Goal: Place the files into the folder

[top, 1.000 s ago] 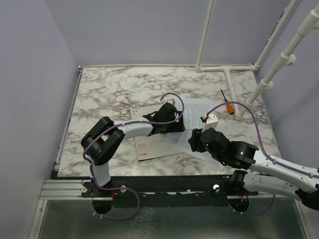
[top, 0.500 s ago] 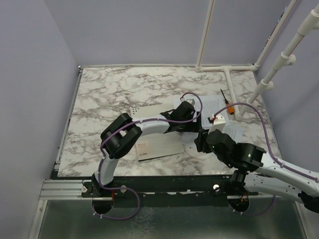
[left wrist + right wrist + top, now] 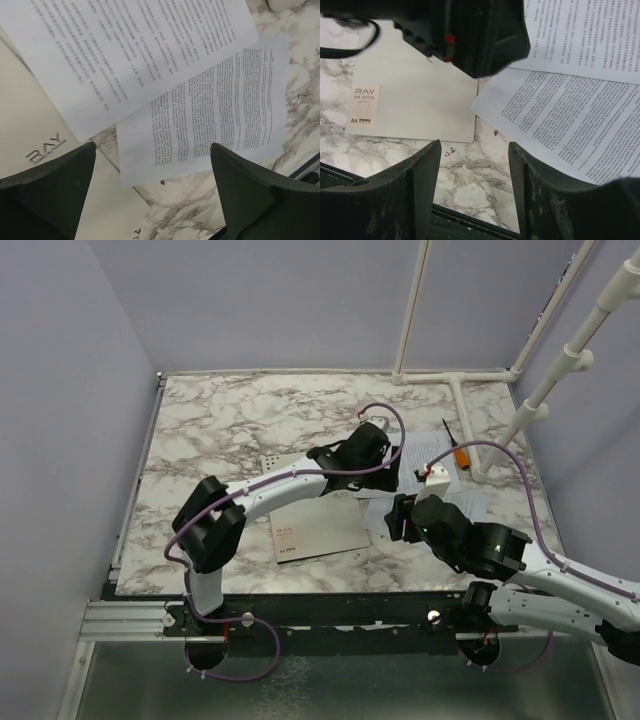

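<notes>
The folder [image 3: 318, 528] lies shut on the marble table, grey cover up with a small "RAY A4" label; it also shows in the left wrist view [image 3: 30, 125] and the right wrist view [image 3: 415, 95]. The two printed white sheets lie overlapped just right of it: an upper sheet [image 3: 135, 45] and a lower sheet [image 3: 220, 105], also seen from the right wrist [image 3: 575, 115]. My left gripper [image 3: 385, 472] hovers open and empty over the sheets' left edge. My right gripper [image 3: 397, 522] is open and empty above bare table beside the folder's near right corner.
An orange-handled screwdriver [image 3: 458, 453] lies at the sheets' far right corner. A white pipe frame [image 3: 455, 380] stands at the back right. The table's front edge [image 3: 470, 220] is close under the right gripper. The left arm's wrist [image 3: 480, 35] fills the top of the right wrist view.
The left arm has swung right and then a little farther back. The lower sheet has slid right, off the folder's cover. The right gripper has shifted slightly right.
</notes>
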You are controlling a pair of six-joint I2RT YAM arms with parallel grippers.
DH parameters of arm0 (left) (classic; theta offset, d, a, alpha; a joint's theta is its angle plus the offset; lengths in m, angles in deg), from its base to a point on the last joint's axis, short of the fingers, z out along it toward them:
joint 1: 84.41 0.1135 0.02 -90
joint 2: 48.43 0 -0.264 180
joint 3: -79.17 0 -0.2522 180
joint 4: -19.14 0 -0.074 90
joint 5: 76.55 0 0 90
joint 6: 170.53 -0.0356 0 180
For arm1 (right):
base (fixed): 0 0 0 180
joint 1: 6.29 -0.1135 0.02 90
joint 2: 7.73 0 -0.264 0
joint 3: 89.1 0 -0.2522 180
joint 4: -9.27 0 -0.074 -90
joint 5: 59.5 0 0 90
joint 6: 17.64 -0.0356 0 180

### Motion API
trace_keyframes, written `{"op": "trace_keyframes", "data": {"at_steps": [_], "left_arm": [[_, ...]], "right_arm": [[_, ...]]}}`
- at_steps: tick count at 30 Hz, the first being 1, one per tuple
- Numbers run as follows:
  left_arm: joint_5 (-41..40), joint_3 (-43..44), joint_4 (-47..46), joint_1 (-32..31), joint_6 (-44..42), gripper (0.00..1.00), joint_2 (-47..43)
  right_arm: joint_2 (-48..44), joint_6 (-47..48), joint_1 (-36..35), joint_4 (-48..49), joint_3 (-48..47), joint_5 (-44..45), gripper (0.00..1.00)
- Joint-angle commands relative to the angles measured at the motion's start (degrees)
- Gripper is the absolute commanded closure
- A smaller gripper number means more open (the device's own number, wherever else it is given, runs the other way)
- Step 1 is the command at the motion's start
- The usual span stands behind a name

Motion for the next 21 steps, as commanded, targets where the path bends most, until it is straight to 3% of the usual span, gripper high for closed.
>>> {"op": "trace_keyframes", "data": {"at_steps": [1, 5, 11, 21], "left_arm": [[-12.32, 0.94, 9.23, -0.18, -4.22, 0.01, -7.51], [-18.0, -2.32, 11.54, 0.68, -4.84, 0.01, -13.4], [-20.9, -12.32, 12.04, 5.26, -3.7, 0.01, -23.65], [-15.31, -27.65, 10.17, 16.36, -1.96, 0.01, -36.9]], "right_arm": [[2.21, 0.61, 0.21, 2.68, -1.41, 0.46, 0.37], [5.27, 2.38, 0.21, 6.61, -0.91, 0.12, 0.28], [12.85, 6.23, 3.33, 13.08, -2.61, -5.86, 0.25], [26.85, 9.27, 12.25, 22.55, -6.29, -23.81, 0.14]]}}
